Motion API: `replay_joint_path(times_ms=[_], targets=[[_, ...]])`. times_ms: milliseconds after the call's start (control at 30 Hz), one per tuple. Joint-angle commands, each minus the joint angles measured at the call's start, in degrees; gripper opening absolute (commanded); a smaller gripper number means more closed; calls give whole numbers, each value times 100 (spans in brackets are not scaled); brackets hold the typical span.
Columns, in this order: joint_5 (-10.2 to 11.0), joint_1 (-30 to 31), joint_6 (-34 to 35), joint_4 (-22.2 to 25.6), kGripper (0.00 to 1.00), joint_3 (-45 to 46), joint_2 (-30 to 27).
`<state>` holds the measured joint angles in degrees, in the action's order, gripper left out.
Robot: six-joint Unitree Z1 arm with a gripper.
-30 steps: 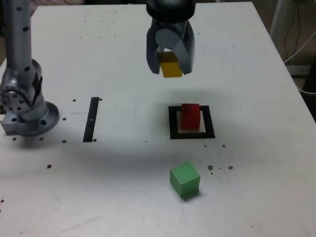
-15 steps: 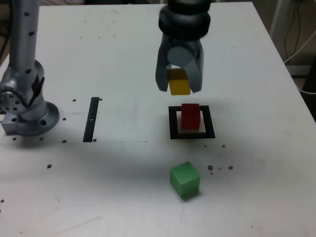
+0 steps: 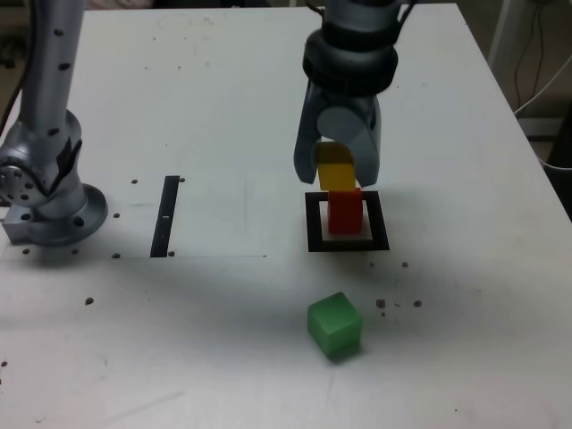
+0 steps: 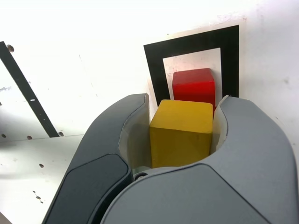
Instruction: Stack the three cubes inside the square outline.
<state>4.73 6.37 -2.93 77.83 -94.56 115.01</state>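
While end effector [image 4: 181,105] grips it — yellow cube [image 4: 181,133] shows matte, sharp-edged faces.

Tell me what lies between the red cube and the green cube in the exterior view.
The square outline's near black edge, then bare white tabletop; the exterior view shows this.

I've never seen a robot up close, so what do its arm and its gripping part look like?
The arm is grey and tubular, dotted with dark spots, on a rounded base. The end effector is grey, with curved, claw-like jaws and paler inner faces.
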Motion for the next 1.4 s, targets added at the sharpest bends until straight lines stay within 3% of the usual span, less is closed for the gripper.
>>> replay_joint_path(times_ms=[0,367,433,733,933,1067,1367], targets=[[-4,5,5,10,17,-41,101],[11,5,-12,-75,19,-87,338],[14,5,-31,-90,24,-88,350],[-14,-30,-207,-165,71,-62,425],[-6,-30,-261,-299,91,-10,426],[11,-37,-261,-309,99,8,426],[171,-108,-236,-267,99,108,456]])
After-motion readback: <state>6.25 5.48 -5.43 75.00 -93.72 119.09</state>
